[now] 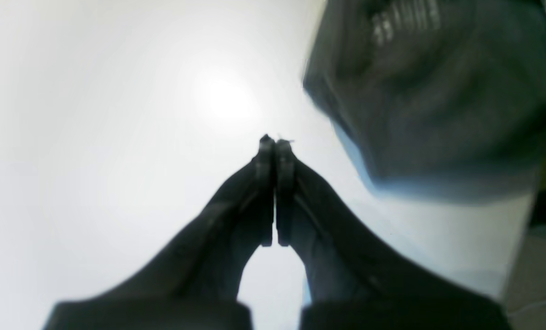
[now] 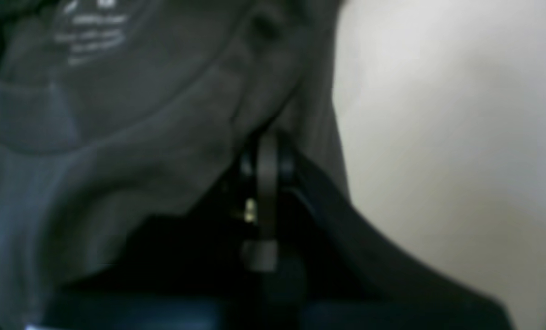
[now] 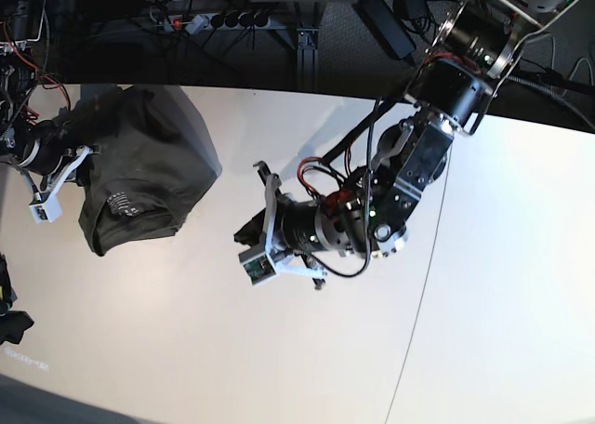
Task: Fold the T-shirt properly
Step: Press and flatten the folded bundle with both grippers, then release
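Note:
The dark olive-grey T-shirt lies bunched on the white table at the far left of the base view. Its printed neck label shows in the right wrist view. My right gripper is shut on a fold of the T-shirt near the collar; in the base view it sits at the cloth's left edge. My left gripper is shut and empty over bare table, with the blurred T-shirt up to its right. In the base view the left gripper hovers to the right of the shirt, apart from it.
The white table fills most of the base view. A thin seam line runs down it on the right. A dark rail with cables and a power strip runs along the back edge. A dark object sits at the left edge.

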Controlling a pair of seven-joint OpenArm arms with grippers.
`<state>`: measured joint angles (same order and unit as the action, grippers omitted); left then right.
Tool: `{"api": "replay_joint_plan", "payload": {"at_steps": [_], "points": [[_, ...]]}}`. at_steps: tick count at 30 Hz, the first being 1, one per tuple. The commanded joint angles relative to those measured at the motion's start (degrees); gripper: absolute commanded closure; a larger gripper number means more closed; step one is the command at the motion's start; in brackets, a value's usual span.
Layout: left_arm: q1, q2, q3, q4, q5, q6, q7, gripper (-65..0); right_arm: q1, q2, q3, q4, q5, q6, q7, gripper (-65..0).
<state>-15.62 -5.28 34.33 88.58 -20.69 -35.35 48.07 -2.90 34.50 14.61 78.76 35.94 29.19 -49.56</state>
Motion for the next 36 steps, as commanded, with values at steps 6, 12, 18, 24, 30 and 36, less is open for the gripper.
{"api": "replay_joint_plan", "payload": {"at_steps": [6, 12, 18, 24, 30, 36], "points": [[7.72, 1.81, 0.15, 4.5, -1.81, 0.15, -3.65, 0.0, 2.51, 3.78, 0.55, 0.63, 2.43, 2.1, 1.77, 0.0], [12.5, 3.19, 0.2, 4.52, -1.77, -0.11, -3.63, 0.0, 5.84, 3.91, 2.6, 0.61, 0.68, 2.08, 1.75, 0.0], [15.28, 3.54, 0.28, 4.42, -1.27, -0.48, -3.78, 0.0, 5.88, 4.87, 2.69, -0.61, -4.55, 2.1, -0.76, 0.0], [15.43, 3.54, 1.4, 1.73, 3.17, -0.46, -6.32, 0.0, 5.86, 4.66, 2.62, -3.56, -3.32, 2.12, -2.32, 0.0], [15.1, 3.67, 1.38, -2.19, 3.17, -0.46, -8.0, 0.0, 2.19, 4.2, 2.6, -4.15, 2.95, 2.12, -3.82, 0.0], [12.39, 3.65, 1.31, -2.67, 3.19, -0.46, -7.04, 0.0, -0.15, 0.22, 2.6, -3.87, 4.59, 2.14, -3.87, 0.0]]}}
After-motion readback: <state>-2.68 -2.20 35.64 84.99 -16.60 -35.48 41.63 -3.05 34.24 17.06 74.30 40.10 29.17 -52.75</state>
